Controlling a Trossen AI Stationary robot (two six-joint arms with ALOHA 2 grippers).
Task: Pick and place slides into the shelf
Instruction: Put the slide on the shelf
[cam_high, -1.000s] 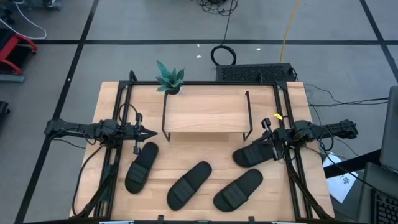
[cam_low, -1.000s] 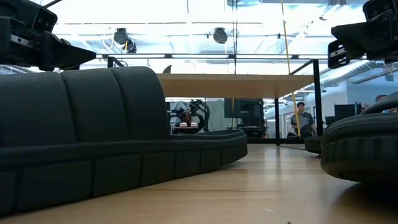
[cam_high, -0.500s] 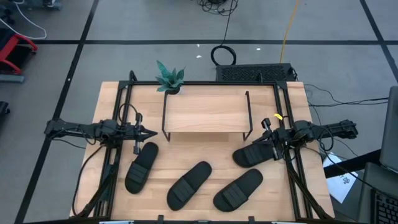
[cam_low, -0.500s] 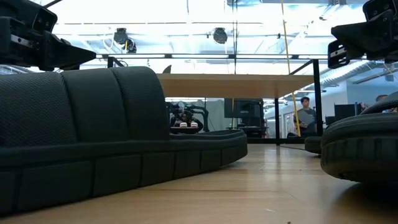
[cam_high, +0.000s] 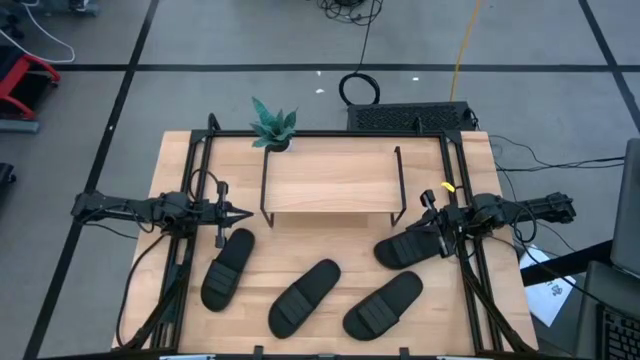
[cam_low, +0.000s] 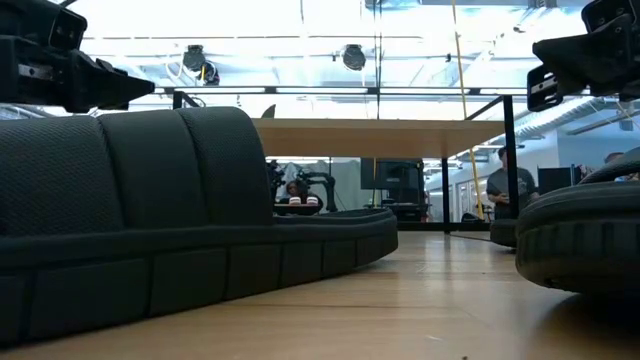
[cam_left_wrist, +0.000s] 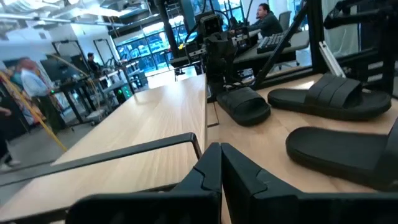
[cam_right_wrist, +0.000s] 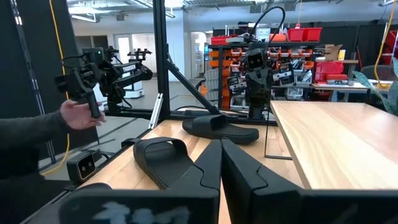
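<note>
- High view: four slides (cam_high: 303, 297) lie on the table in front of the shelf (cam_high: 330, 183); none placed yet, all four left.
- My left gripper (cam_high: 243, 214) and right gripper (cam_high: 424, 216) flank the shelf, fingers pressed together, holding nothing.
- Plant (cam_high: 272, 125) on top of the shelf; approach looks open.

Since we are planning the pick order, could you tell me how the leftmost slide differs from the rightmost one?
The leftmost slide lies clear of the left gripper, near the table's left frame. The rightmost slide lies partly under the right gripper, beside the shelf. Their long axes slant differently. Both are black, sole-down, and outside the shelf.
</note>
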